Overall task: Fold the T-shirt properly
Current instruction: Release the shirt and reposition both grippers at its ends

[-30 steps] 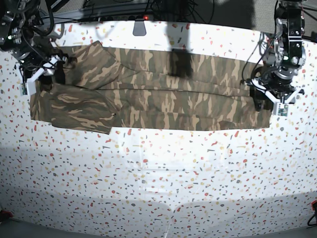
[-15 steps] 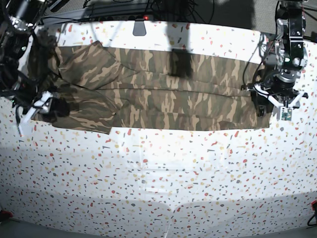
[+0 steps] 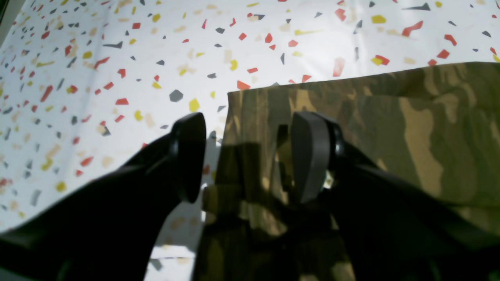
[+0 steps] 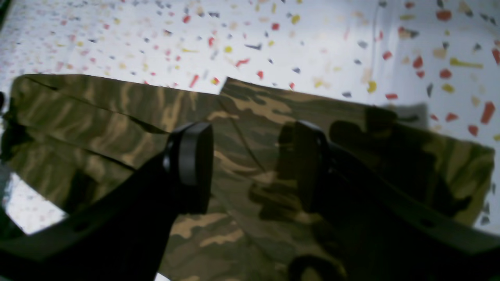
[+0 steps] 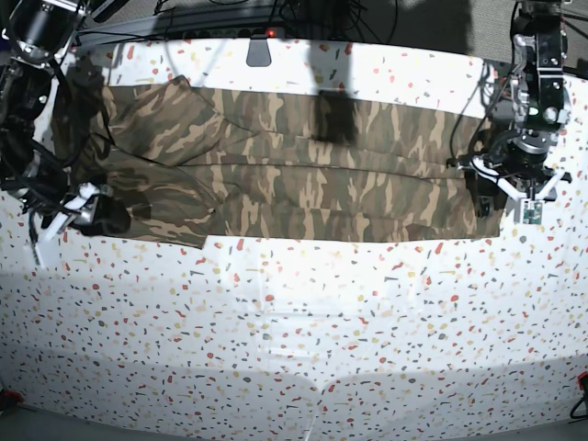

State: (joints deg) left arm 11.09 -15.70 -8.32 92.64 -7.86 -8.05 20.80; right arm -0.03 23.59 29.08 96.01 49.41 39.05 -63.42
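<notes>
The camouflage T-shirt (image 5: 294,175) lies flat as a long folded band across the far half of the table, sleeves at the base view's left end. My right gripper (image 5: 83,213) hovers open over the shirt's front left corner; in the right wrist view it (image 4: 250,168) is open with the camouflage cloth (image 4: 117,113) under it and nothing between its fingers. My left gripper (image 5: 503,195) is at the shirt's right end; in the left wrist view it (image 3: 250,156) is open, straddling the shirt's (image 3: 410,128) side edge near a corner. The neck collar is hidden.
The table (image 5: 294,331) has a white speckled terrazzo surface, also seen in the wrist views (image 3: 97,58) (image 4: 312,35). A grey mount (image 5: 260,50) and cables sit at the back edge. A dark shadow (image 5: 335,115) falls on the shirt's far middle.
My right gripper has moved from the shirt's far left corner toward the front left corner. My left gripper has shifted slightly forward at the right end. The shirt lies as before.
</notes>
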